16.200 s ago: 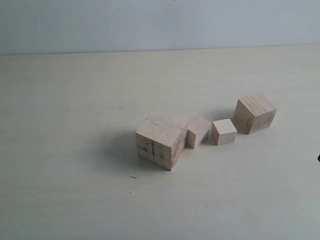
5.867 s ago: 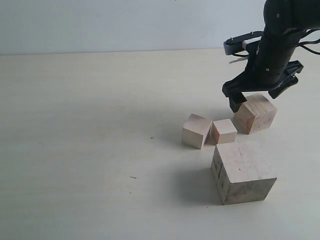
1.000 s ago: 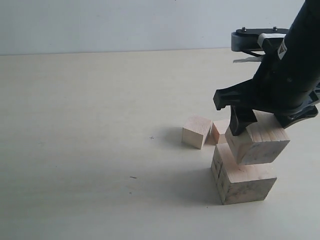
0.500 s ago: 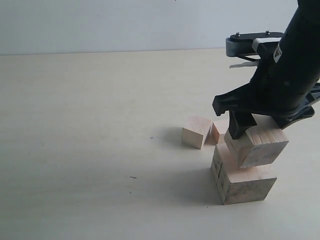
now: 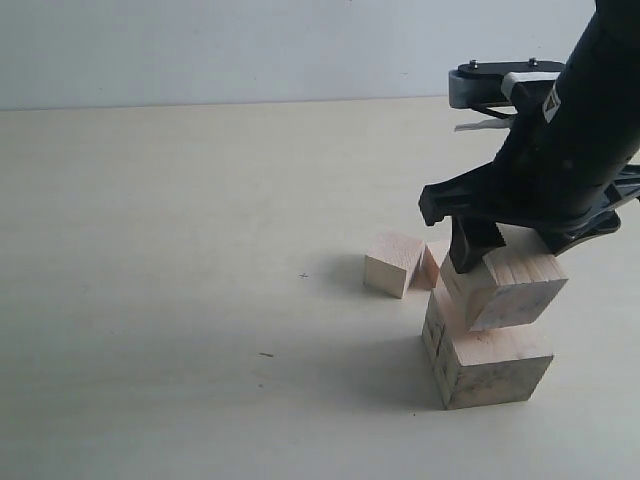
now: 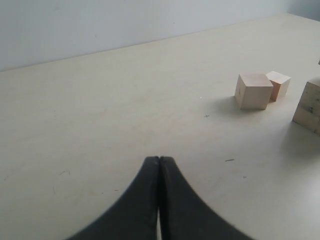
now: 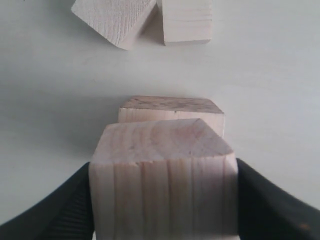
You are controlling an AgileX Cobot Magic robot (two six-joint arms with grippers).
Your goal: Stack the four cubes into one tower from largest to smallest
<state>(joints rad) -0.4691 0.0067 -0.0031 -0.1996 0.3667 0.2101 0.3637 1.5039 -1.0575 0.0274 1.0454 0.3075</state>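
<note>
Pale cream tabletop, bare but for a dark scuff toward 7 o'clock. Resting directly on it: largest cube, dark-cracked on one side, at 4 o'clock; third-largest cube at its 11 o'clock, nearby; smallest cube just beside that one, at 3 o'clock.

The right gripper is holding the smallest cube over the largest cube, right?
No. It is the second-largest cube that the right gripper holds over the largest cube; the exterior view shows the smallest cube on the table behind.
</note>
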